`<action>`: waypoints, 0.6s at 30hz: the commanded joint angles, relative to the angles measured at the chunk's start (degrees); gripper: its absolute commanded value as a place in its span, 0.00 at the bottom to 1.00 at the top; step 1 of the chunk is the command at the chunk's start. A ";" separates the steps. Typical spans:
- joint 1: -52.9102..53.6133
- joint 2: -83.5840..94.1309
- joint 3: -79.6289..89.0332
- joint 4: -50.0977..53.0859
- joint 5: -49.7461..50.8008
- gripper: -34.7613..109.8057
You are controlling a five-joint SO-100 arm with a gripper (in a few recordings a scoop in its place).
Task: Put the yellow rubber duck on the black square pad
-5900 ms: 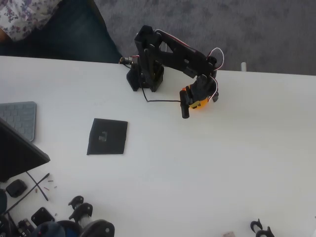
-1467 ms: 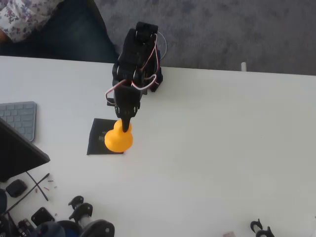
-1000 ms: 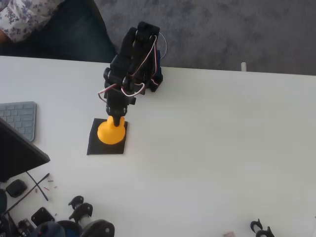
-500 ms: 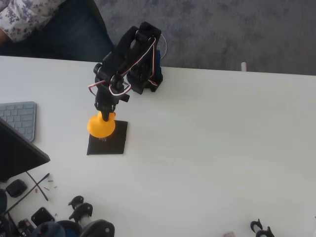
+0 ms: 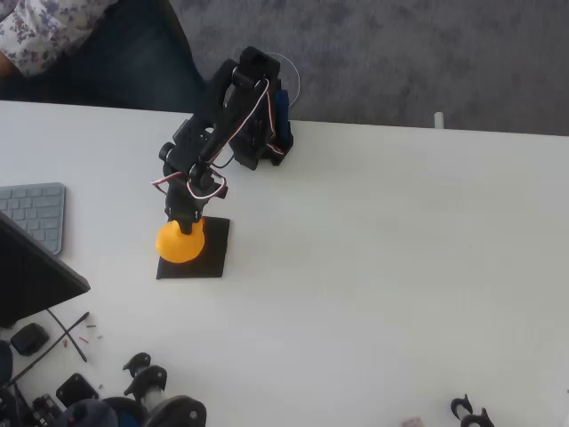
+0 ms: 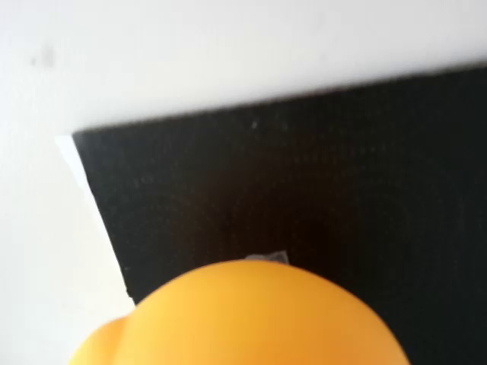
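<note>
Most is done: the gripper point(image 5: 184, 222) clasps the yellow rubber duck point(image 5: 179, 242) over the black square pad's point(image 5: 209, 258) left part; lowering and release remain.

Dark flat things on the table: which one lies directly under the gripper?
The black square pad. The gripper holds the yellow rubber duck over its left part; the laptop corner lies apart, farther left.

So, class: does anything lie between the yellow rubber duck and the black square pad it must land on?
Nothing visible does. The gripper holds the yellow rubber duck over the left part of the black square pad, and the wrist view shows bare pad directly beyond the duck.
</note>
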 commanded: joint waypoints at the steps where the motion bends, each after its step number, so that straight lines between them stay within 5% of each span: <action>1: -2.46 0.44 1.49 0.53 -1.23 0.29; 18: -5.10 0.53 4.92 0.62 -1.23 0.32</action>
